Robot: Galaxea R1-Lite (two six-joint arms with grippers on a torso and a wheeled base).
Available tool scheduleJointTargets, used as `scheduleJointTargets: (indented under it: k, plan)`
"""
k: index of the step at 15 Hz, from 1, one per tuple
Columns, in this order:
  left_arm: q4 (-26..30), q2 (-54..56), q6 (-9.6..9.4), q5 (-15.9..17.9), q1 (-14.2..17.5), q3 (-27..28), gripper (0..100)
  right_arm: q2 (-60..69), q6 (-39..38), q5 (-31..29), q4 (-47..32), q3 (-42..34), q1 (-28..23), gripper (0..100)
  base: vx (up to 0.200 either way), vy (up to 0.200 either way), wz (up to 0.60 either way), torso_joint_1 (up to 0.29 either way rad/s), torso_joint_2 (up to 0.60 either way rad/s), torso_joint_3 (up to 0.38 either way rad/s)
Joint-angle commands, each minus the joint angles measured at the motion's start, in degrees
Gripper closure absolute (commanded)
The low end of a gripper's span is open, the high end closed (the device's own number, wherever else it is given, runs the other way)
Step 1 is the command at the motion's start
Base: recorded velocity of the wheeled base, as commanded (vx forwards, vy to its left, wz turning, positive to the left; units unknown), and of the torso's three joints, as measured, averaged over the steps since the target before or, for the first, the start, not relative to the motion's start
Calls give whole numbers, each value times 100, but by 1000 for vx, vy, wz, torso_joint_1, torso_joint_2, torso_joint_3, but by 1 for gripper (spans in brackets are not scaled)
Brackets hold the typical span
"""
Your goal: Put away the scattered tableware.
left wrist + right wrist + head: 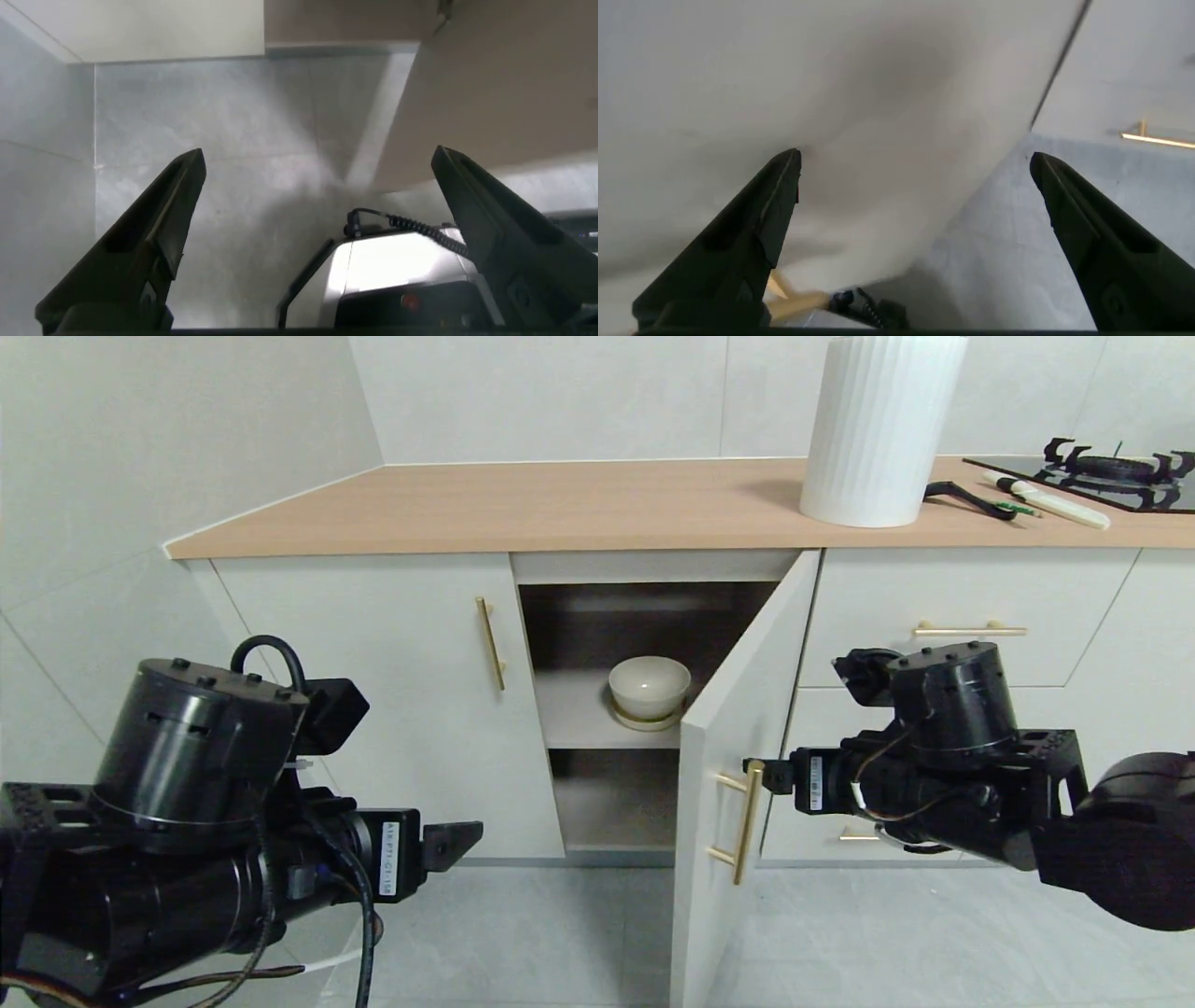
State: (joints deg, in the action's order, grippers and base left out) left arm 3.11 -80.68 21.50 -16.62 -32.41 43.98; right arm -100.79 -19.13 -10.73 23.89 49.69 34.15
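Note:
A white bowl (649, 687) rests on a gold-rimmed saucer (644, 719) on the upper shelf of the open cabinet (597, 709). The cabinet door (742, 709) stands swung out toward me. My right gripper (756, 773) is at the door's gold handle (745, 821), open; in the right wrist view its fingers (771, 219) spread wide over the door face (878, 121), with the handle (799, 301) just below. My left gripper (455, 842) hangs low over the floor, left of the cabinet, open and holding nothing (318, 159).
On the wooden countertop (523, 504) stand a tall white ribbed container (882, 429), a black-handled utensil (966, 497), a white-handled knife (1050, 501) and a gas hob (1116, 467). Drawers with gold handles (969, 630) sit to the right. The grey tile floor (523, 933) is bare.

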Motion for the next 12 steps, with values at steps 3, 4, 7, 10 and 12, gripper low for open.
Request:
scheduleJointTargets:
  k: [3, 4, 7, 10, 12]
  plan:
    - [-3, 149, -59, -8, -2, 5, 0, -969, -30, -35, 748, 296, -13, 0, 0, 0, 0, 0, 0, 0]
    - [-3, 131, -50, -8, -2, -4, 0, -1118, -30, -61, 1091, 287, -22, 0, 0, 0, 0, 0, 0, 0]
    - [-3, 114, -59, 0, -2, -13, 0, -1285, -30, -79, 1548, 296, -92, 0, 0, 0, 0, 0, 0, 0]
    - [-3, 96, -67, 0, -2, -30, 0, -1329, -144, -70, 1557, 392, -127, 0, 0, 0, 0, 0, 0, 0]
    - [-3, 78, -129, 0, -2, -39, 0, -1540, -557, -87, 1557, 700, -127, 0, 100, 0, 0, 4, 1, 4]
